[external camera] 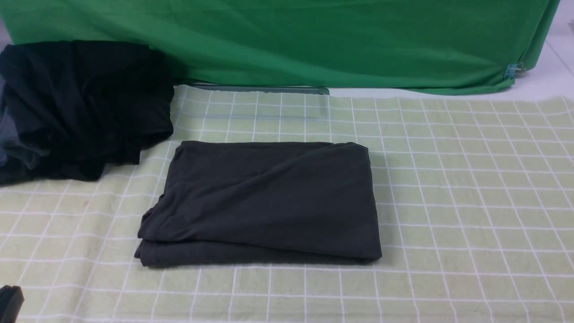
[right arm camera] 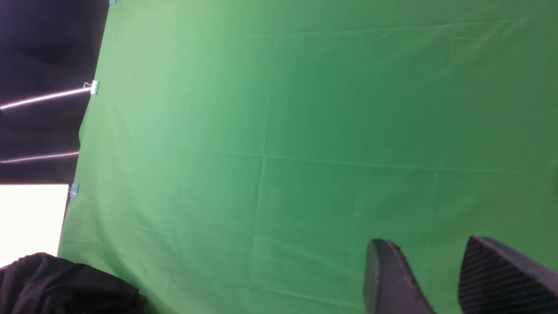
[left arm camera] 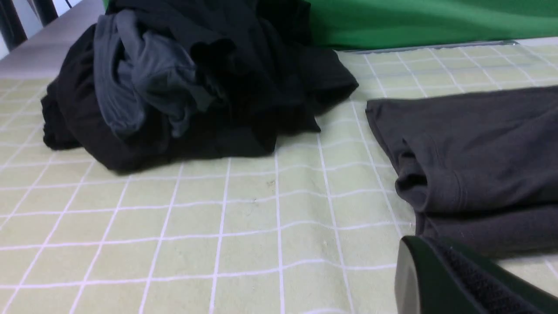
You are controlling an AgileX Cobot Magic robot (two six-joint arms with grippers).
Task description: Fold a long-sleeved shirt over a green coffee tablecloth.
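Shirt: the long-sleeved shirt [external camera: 262, 202] lies folded into a thick charcoal rectangle near the middle of the green coffee tablecloth [external camera: 471, 202], layered edges showing along its near side; no print shows on the upper face.
Shirt, left wrist view: its folded corner [left arm camera: 471, 161] rests flat on the checks, nothing on top of it.
Bundle: a blacker bundle of garments [external camera: 80, 107] sits at about 10 o'clock from the shirt, close to its far-left corner but apart from it; a greyer piece [left arm camera: 144, 83] is tangled into it.
Backdrop: a plain bright green fabric sheet [external camera: 314, 40] hangs along the far edge at 12 o'clock, held by a small clip [external camera: 513, 69] at 2 o'clock.
Surface: the cloth is pale yellow-green with thin white grid lines; a white tabletop [external camera: 551, 76] shows beyond its far-right edge.
Left gripper: the left gripper [left arm camera: 462, 279] is raised above the table at 8 o'clock, well left of the shirt's near-left corner, fingers pressed together, holding nothing.
Right gripper: the right gripper [right arm camera: 440, 279] faces the green sheet, its two fingers [right arm camera: 392, 279] parted with a gap, nothing between them.
Room: dark area with bright strips beside the sheet in the right wrist view.
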